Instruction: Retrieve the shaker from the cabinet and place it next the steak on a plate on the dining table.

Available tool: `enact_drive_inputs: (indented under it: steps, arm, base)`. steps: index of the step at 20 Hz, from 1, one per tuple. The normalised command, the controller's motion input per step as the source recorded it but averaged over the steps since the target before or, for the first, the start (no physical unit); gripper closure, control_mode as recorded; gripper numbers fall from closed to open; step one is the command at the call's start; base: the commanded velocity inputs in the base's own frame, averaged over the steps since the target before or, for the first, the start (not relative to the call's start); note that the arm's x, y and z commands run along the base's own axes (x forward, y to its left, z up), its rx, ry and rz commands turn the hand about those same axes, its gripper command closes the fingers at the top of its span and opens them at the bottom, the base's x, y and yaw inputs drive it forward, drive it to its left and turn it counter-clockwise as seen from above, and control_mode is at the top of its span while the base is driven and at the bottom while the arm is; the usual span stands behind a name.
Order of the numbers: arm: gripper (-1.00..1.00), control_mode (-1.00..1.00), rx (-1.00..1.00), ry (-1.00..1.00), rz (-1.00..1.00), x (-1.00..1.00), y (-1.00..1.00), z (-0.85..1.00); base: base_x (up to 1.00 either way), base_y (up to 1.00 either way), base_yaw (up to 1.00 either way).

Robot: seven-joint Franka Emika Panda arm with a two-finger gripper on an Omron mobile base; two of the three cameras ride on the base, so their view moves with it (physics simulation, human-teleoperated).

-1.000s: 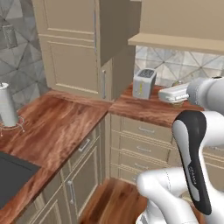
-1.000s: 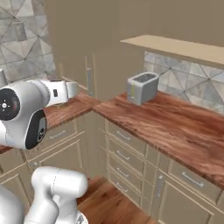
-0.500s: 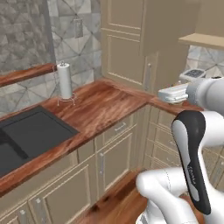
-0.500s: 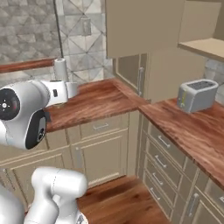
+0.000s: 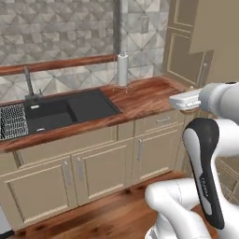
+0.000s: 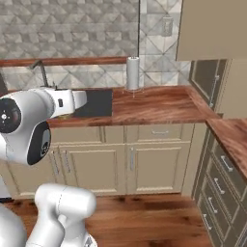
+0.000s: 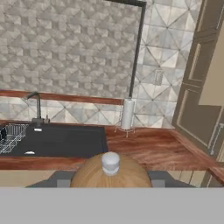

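1. Left base view: gripper (image 5: 179, 100) juts from the forearm over the worktop (image 5: 144, 95) corner; judged carrying, with cabinet retrieval done and table, plate and steak yet to reach. Sink (image 5: 56, 112) lies well beyond it.
2. Right base view: open floor (image 6: 159, 217) lies below, and drawers (image 6: 219, 193) crowd one side.
3. Hand view: shaker (image 7: 110, 169) sits clamped between the fingers (image 7: 159, 177), its knob facing the camera; paper roll (image 7: 127, 113) stands far ahead against the wall.

Base views flank arm, facing worktop (image 5: 140, 100) (sink (image 6: 99, 102) shared); hand view level toward backsplash (image 7: 74, 48).
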Motion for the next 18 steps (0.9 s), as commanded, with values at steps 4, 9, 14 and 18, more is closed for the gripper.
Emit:
enact_drive_inputs:
  steps: [4, 9, 14, 18]
  arm:
    - [1.0, 1.0, 0.0, 0.0, 0.0, 0.0, 0.0, 0.0]
    - [1.0, 1.0, 0.0, 0.0, 0.0, 0.0, 0.0, 0.0]
    - [1.0, 1.0, 0.0, 0.0, 0.0, 0.0, 0.0, 0.0]
    - [1.0, 1.0, 0.0, 0.0, 0.0, 0.0, 0.0, 0.0]
  base:
    - [-0.58, 0.04, 0.68]
    - [-0.33, 0.07, 0.79]
    - [-0.13, 0.1, 0.82]
    - [0.13, 0.16, 0.76]
